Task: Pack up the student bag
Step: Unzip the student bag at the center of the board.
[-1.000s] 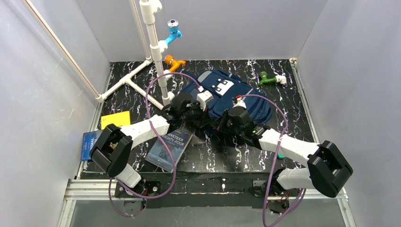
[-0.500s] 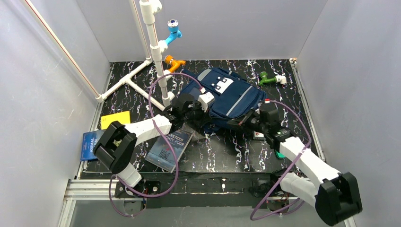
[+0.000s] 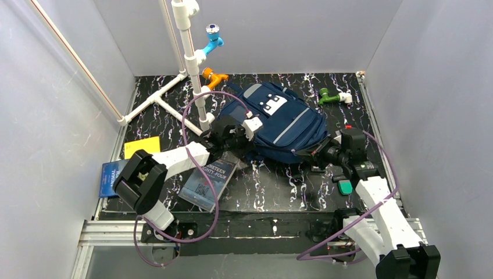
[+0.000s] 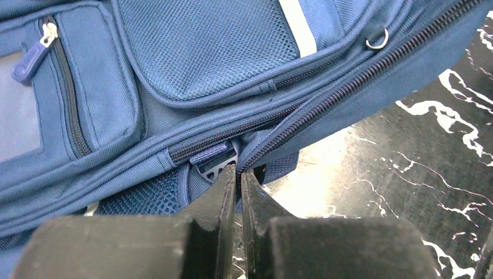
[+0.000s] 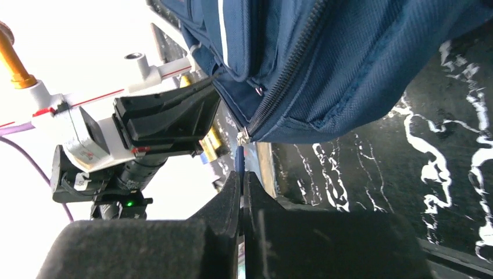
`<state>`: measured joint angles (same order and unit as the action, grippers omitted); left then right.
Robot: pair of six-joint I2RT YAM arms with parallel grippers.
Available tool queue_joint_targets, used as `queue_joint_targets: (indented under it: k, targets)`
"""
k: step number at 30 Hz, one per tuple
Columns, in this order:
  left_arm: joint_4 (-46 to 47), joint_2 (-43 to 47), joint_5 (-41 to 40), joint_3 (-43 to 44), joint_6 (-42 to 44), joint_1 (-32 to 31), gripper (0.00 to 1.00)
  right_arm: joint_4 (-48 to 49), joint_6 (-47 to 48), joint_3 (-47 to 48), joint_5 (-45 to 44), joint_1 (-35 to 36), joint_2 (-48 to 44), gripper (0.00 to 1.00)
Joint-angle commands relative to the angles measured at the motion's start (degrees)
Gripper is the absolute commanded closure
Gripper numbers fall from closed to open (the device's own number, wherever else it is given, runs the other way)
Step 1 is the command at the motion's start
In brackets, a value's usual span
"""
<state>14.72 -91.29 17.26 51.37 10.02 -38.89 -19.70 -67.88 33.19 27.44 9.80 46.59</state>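
Note:
The navy student bag (image 3: 279,119) lies front-up in the middle of the table, its white dotted patch (image 3: 271,104) toward the back. My left gripper (image 3: 238,143) is at the bag's near-left corner. In the left wrist view it (image 4: 238,170) is shut on the fabric edge beside the main zipper (image 4: 349,87). My right gripper (image 3: 315,156) is off the bag's near-right edge. In the right wrist view it (image 5: 241,174) is shut on the blue zipper pull (image 5: 240,156) hanging from the slider (image 5: 243,137). The bag (image 5: 349,58) fills the top of that view.
A dark paperback (image 3: 208,181) lies just left of the bag. A yellow book (image 3: 142,146) and a blue book (image 3: 110,177) lie at the left edge. A white pipe frame (image 3: 192,64) with blue (image 3: 213,38) and orange (image 3: 214,75) taps stands behind. A green fitting (image 3: 331,97) is back right.
My right arm has swung out to the right, drawing the zipper pull along the bag's near edge. The bag lies much as before. The left gripper has held its place.

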Motion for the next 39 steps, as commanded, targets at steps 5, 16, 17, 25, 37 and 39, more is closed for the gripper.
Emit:
queue_joint_targets:
  k: [5, 16, 17, 25, 37, 39]
  targets:
    - [-2.37, 6.61, 6.62, -0.66, 3.71, 1.45, 1.0, -8.42, 15.99, 13.29, -4.68, -0.84, 2.03, 0.99]
    - [-0.83, 11.0, 10.5, 0.13, -0.54, -5.71, 0.52, -7.99, 22.65, 14.34, 3.75, -0.84, 8.42, 0.99]
    - [-0.28, 10.28, 8.7, 0.88, -1.74, -8.17, 0.47, -9.22, 23.94, 14.73, 4.42, -0.84, 8.95, 0.99]
    - [6.24, 2.05, -2.48, 4.91, -2.45, -16.63, 0.37, -14.35, 31.19, 18.09, 4.51, -0.75, 10.89, 0.99]
    - [9.7, -5.61, -11.98, 7.68, -5.25, -17.45, 0.78, -17.06, 38.92, 21.16, 2.92, 3.47, 16.38, 0.99]
    - [9.71, -5.86, -11.29, 7.99, -6.56, -17.51, 0.96, -15.18, 38.95, 20.47, 2.09, 4.97, 17.1, 0.99]
